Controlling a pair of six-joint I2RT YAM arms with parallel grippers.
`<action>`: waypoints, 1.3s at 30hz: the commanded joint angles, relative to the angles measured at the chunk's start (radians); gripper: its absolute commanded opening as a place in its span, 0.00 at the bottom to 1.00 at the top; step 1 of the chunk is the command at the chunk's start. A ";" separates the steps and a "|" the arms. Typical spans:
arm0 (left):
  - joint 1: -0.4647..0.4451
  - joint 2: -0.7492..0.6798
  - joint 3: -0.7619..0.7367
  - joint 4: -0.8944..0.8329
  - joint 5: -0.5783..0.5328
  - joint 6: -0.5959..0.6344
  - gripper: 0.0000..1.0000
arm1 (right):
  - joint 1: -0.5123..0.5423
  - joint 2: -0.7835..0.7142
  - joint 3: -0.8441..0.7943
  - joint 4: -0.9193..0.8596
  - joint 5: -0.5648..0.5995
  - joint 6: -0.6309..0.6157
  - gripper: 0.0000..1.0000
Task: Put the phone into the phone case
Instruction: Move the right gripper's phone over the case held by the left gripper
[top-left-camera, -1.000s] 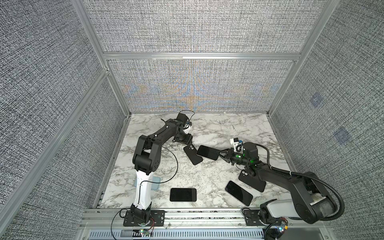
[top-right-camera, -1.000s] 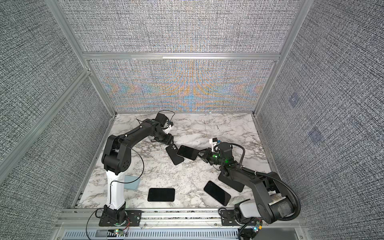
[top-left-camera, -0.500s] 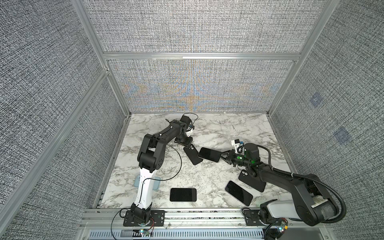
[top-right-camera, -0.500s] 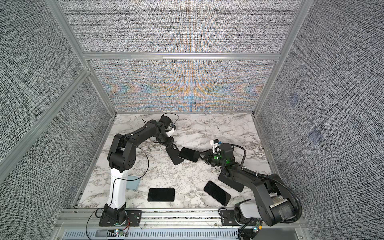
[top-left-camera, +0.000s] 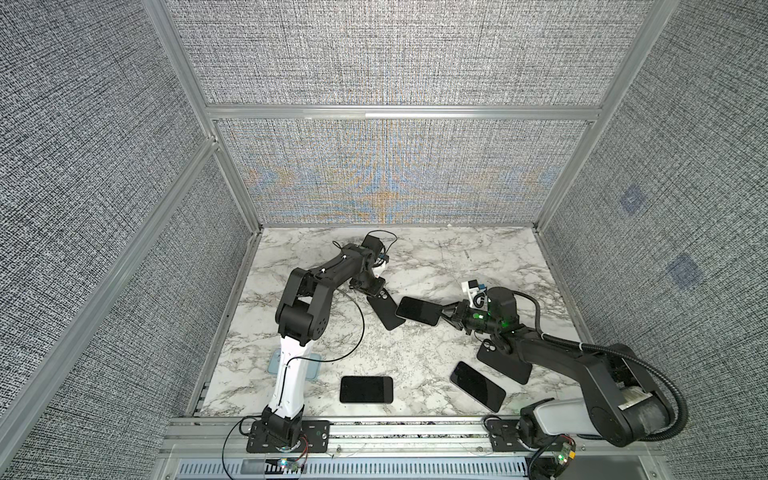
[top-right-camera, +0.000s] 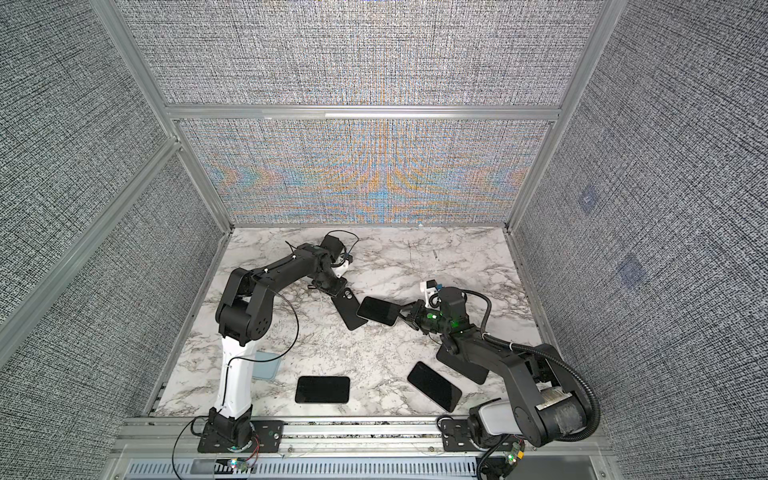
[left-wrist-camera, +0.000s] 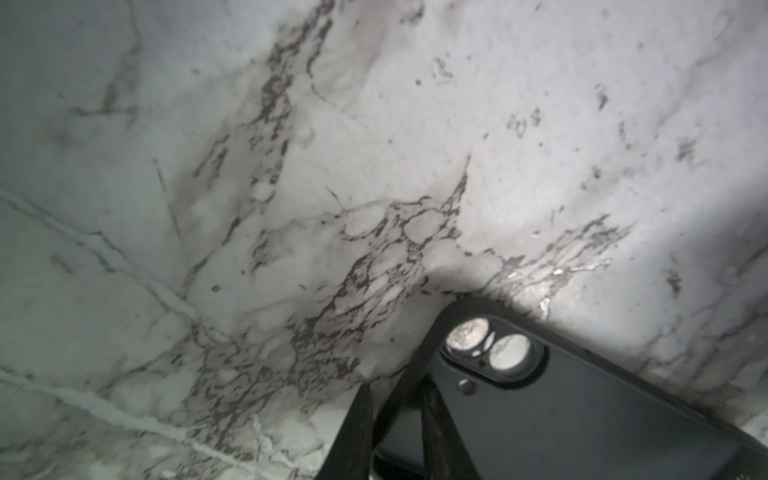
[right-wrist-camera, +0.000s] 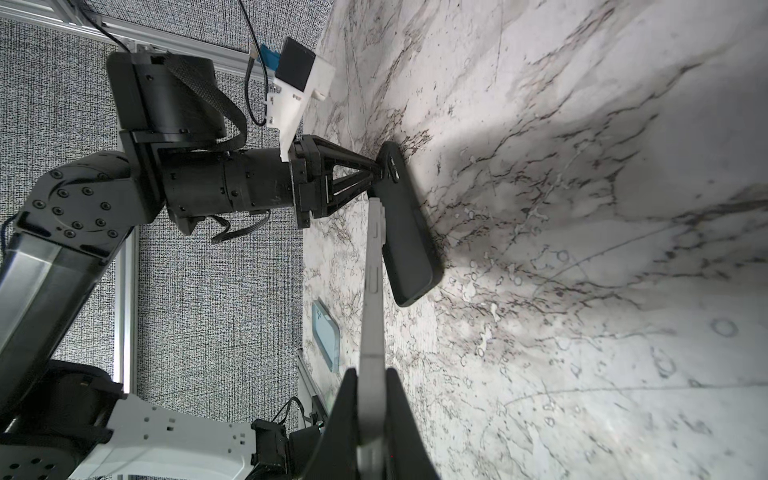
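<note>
**A:** What changed in the last second?

**B:** The left end effector (top-left-camera: 372, 290) came down onto the camera cut-out end of the flat matte black phone case (top-left-camera: 387, 314) and drew its jaws in. A second ago they stood wide, just behind that end. Now they look pinched on the case's rim.

**A:** And the other arm?

**B:** The right end effector (top-left-camera: 445, 312) stays clamped on 1 short end of the slim dark-screened phone with the pale metal edge (top-left-camera: 417, 309). The phone sits much where it was, beside the case.

**A:** Meaning?

**B:** I judge the case is being pinned so it won't skate on the white marble bench (top-left-camera: 457, 257) when the phone goes in. Insertion hasn't begun.

**A:** How does the phone point?

**B:** It's held off the bench, screen up and roughly level. Its long axis runs from the right end effector toward the case. The free end reaches the case's long side, at the half away from the cut-out. I cannot tell whether they touch.

**A:** And the case?

**B:** It lies on the bench with its camera end toward the left end effector. Its long axis crosses the phone's at a wide angle, so the 2 axes need lining up.
</note>
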 joint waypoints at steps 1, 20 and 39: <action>0.000 -0.010 -0.030 -0.006 -0.018 -0.023 0.19 | 0.000 0.013 0.008 0.042 -0.025 -0.021 0.00; 0.001 -0.160 -0.264 0.067 -0.033 -0.244 0.09 | 0.000 0.027 0.056 -0.021 -0.056 -0.058 0.00; 0.001 -0.322 -0.471 0.181 0.059 -0.529 0.07 | 0.009 0.048 0.131 -0.089 -0.146 -0.110 0.00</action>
